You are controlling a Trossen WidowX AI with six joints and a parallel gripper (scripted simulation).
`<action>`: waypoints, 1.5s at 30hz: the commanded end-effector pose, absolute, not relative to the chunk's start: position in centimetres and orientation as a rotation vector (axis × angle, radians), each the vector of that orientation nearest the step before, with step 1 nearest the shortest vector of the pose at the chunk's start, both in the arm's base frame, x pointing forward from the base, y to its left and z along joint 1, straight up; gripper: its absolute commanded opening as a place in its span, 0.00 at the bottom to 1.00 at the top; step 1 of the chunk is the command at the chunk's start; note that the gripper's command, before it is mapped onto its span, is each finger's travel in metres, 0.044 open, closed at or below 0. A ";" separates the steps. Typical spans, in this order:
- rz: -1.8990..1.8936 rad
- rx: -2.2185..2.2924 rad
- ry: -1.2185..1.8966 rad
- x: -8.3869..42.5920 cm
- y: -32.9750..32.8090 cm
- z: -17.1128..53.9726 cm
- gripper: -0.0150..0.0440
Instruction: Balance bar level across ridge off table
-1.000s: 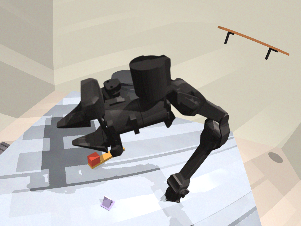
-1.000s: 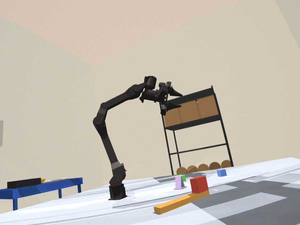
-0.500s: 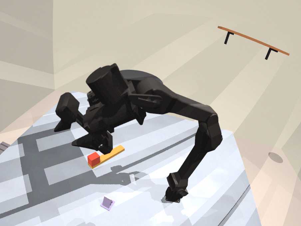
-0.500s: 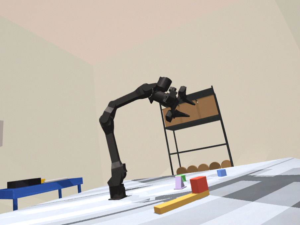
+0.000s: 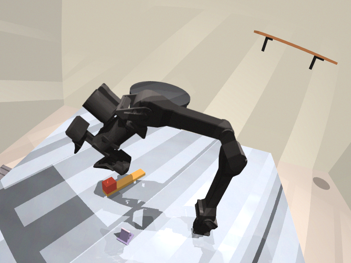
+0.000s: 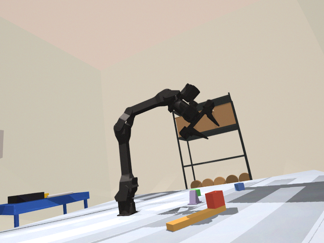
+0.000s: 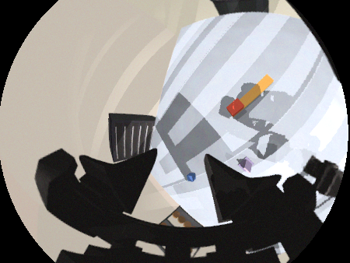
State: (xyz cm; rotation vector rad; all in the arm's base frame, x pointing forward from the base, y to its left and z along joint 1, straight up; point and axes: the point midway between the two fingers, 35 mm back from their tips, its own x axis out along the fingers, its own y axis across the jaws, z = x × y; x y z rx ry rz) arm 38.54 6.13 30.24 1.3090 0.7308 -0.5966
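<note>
An orange bar (image 5: pixel 124 182) (image 6: pixel 193 219) (image 7: pixel 253 95) lies flat on the table, with a red block (image 5: pixel 109 185) (image 6: pixel 215 199) (image 7: pixel 235 107) on one end. The small purple ridge (image 5: pixel 124 235) (image 6: pixel 193 197) (image 7: pixel 246 164) stands upright on its base, apart from the bar, with nothing on it. My gripper (image 5: pixel 85 160) (image 6: pixel 213 132) (image 7: pixel 180 154) is open and empty. It hangs high above the table, tilted downward, with its fingers well clear of the bar and the ridge.
A blue cube (image 6: pixel 239 186) (image 7: pixel 190 177) stands on the table, and a green block (image 6: pixel 196 192) shows behind the ridge. A dark round bin (image 5: pixel 160 93) is beyond the table. A tall rack (image 6: pixel 242 141) and a blue bench (image 6: pixel 78 196) stand in the background.
</note>
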 end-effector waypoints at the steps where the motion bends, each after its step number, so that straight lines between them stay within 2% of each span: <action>1: -0.678 1.333 0.746 38.8 4.4 28.9 0.79; 16: -1.072 1.440 0.812 38.4 -3.5 22.9 0.79; 33: -1.542 1.602 0.866 34.8 -11.6 17.0 0.79; 45: -1.583 1.618 0.869 34.8 -12.4 13.1 0.79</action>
